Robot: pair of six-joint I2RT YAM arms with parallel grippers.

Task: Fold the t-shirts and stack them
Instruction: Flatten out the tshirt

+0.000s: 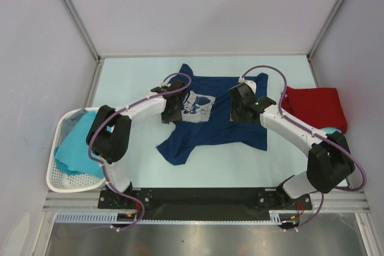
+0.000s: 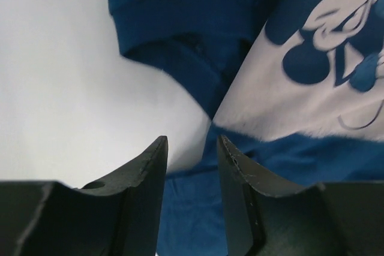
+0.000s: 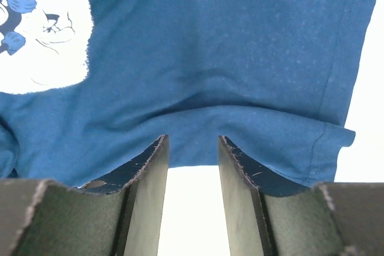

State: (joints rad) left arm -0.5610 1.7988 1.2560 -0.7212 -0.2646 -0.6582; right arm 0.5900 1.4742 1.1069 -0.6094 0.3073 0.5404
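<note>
A navy blue t-shirt (image 1: 210, 121) with a pale grey chest print (image 1: 198, 107) lies crumpled at the table's middle. My left gripper (image 1: 170, 114) is open, low over the shirt's left side beside the print (image 2: 312, 76); blue cloth (image 2: 192, 208) shows between its jaws. My right gripper (image 1: 242, 112) is open at the shirt's right part, its fingertips (image 3: 159, 148) at the cloth's edge (image 3: 192, 142), with bare table between the jaws. A folded red t-shirt (image 1: 315, 107) lies at the right. Turquoise t-shirts (image 1: 78, 145) fill the basket.
A white perforated basket (image 1: 60, 178) stands at the left near edge. A bit of turquoise cloth (image 1: 336, 130) shows under the red shirt. Grey walls enclose the table on three sides.
</note>
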